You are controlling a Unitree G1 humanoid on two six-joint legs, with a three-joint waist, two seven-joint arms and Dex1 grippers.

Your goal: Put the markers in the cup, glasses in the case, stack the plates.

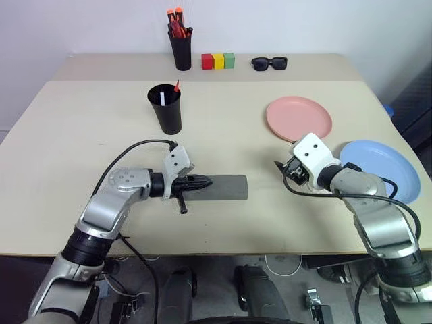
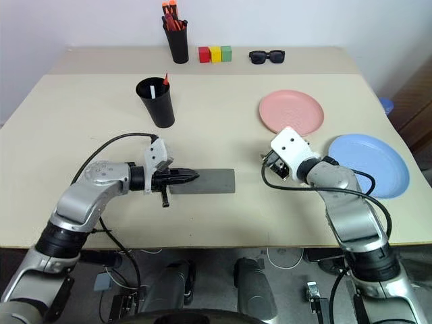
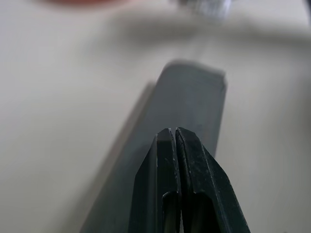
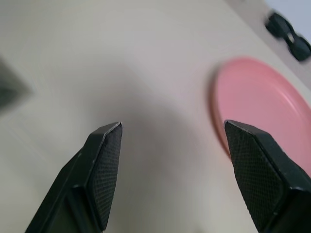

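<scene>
Left tool (image 1: 202, 182) clenched, empty, over closed case (image 1: 219, 188) near table (image 1: 67, 135) front edge. Right tool (image 4: 170, 160) released beside pink plate (image 1: 298, 118); blue plate (image 1: 378, 165) at right edge

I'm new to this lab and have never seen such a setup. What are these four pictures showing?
A two-armed robot stands at a table. Two pictures look down from its head; two come from cameras on its wrists. The left gripper is shut, empty, over a closed grey case. The right gripper is open, empty, near the pink plate, beside a blue plate. The black cup holds markers. Farther back: a pen pot, coloured blocks, sunglasses.
</scene>
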